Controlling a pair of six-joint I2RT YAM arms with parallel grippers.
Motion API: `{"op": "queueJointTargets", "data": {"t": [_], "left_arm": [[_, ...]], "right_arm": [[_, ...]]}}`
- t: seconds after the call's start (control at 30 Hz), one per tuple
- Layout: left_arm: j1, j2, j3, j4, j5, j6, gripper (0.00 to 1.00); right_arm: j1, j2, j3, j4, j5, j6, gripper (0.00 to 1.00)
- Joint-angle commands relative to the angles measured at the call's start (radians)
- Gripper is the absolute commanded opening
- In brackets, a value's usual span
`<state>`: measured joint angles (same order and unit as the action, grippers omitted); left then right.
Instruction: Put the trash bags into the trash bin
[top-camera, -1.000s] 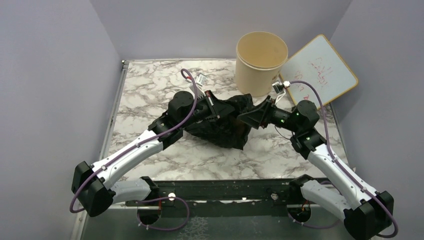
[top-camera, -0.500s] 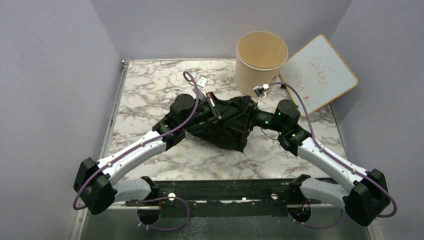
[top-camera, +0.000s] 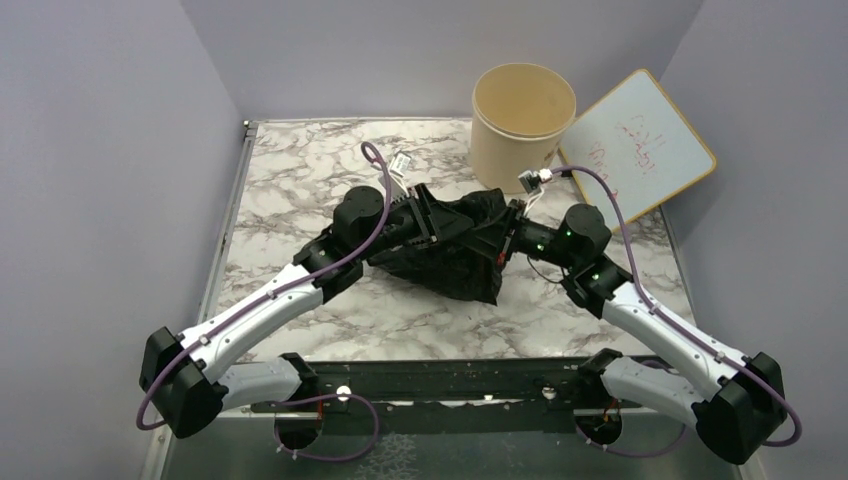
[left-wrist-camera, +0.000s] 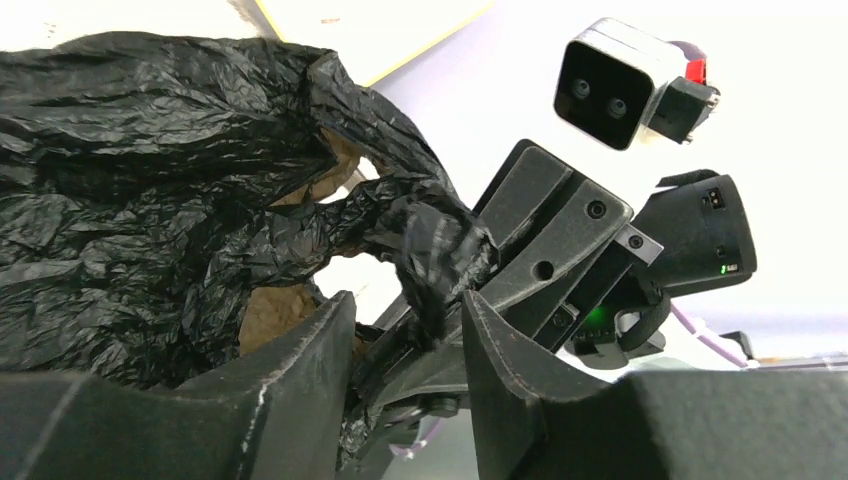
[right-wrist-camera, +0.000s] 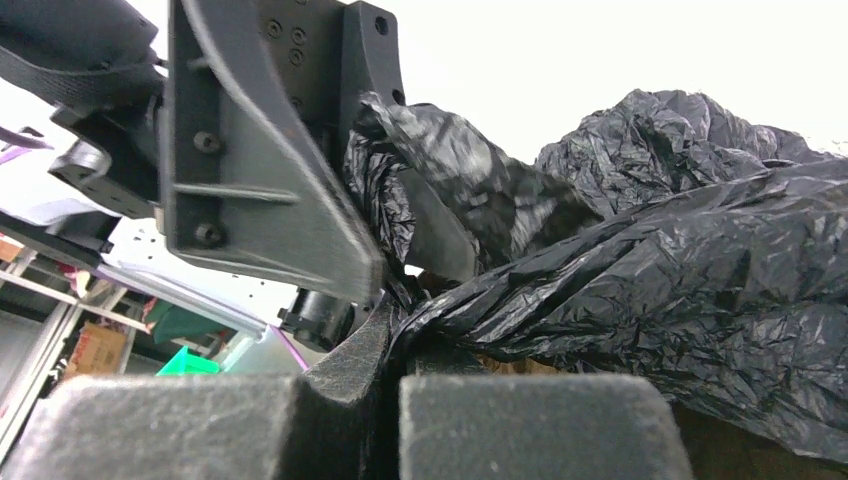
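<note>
The bag (top-camera: 450, 258) hangs above the worktop just before the bin (top-camera: 522, 140), right tool (right-wrist-camera: 398, 345) clamped on its fold, left tool (left-wrist-camera: 405, 298) apart; best lift it well above the rim.

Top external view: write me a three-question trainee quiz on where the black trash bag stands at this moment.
1. True or false: the trash bag lies inside the trash bin.
2. Which claw is shut on the bag? A) left claw B) right claw
3. Fill in: right of the bin leans a ____.
Key: 1 false; 2 B; 3 whiteboard.
</note>
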<state>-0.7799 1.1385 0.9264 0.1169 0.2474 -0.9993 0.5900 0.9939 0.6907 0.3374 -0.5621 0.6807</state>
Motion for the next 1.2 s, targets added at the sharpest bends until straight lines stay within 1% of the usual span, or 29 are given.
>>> {"op": "queueJointTargets", "data": {"t": [0.0, 0.03, 0.1, 0.2, 0.37, 0.43, 0.6, 0.73, 0.83, 0.9, 0.97, 1.0, 1.17], "left_arm": [[0.014, -0.026, 0.118, -0.192, -0.045, 0.159, 0.52], [0.021, -0.023, 0.143, -0.236, -0.043, 0.191, 0.56], [0.035, -0.011, 0.198, -0.326, -0.031, 0.256, 0.61], [0.052, 0.014, 0.276, -0.452, -0.007, 0.348, 0.63], [0.069, 0.086, 0.381, -0.614, 0.112, 0.477, 0.64], [0.069, 0.100, 0.404, -0.647, 0.142, 0.512, 0.65], [0.069, 0.115, 0.426, -0.732, 0.169, 0.583, 0.67], [0.069, 0.115, 0.437, -0.746, 0.198, 0.629, 0.66], [0.070, 0.120, 0.469, -0.746, 0.203, 0.651, 0.62], [0.071, 0.147, 0.495, -0.747, 0.294, 0.673, 0.56], [0.070, 0.174, 0.515, -0.756, 0.363, 0.692, 0.52], [0.070, 0.182, 0.519, -0.765, 0.363, 0.698, 0.51], [0.071, 0.176, 0.519, -0.803, 0.264, 0.714, 0.43]], "right_arm": [[-0.001, 0.004, -0.017, -0.019, -0.099, -0.016, 0.01], [-0.001, 0.012, -0.026, -0.009, -0.136, -0.019, 0.01], [-0.001, 0.030, -0.023, -0.030, -0.195, -0.036, 0.01], [-0.001, 0.052, 0.011, -0.111, -0.235, -0.090, 0.01], [-0.002, 0.064, 0.049, -0.176, -0.237, -0.158, 0.02], [0.000, 0.071, 0.055, -0.177, -0.230, -0.158, 0.02], [-0.001, 0.095, 0.058, -0.175, -0.228, -0.141, 0.03], [-0.001, 0.123, 0.075, -0.176, -0.265, -0.122, 0.04], [-0.001, 0.137, 0.081, -0.187, -0.302, -0.122, 0.05], [0.000, 0.138, 0.080, -0.186, -0.319, -0.119, 0.05], [-0.001, 0.137, 0.081, -0.186, -0.332, -0.121, 0.05], [-0.001, 0.137, 0.083, -0.187, -0.343, -0.123, 0.05], [-0.001, 0.120, 0.093, -0.215, -0.345, -0.148, 0.05]]}}
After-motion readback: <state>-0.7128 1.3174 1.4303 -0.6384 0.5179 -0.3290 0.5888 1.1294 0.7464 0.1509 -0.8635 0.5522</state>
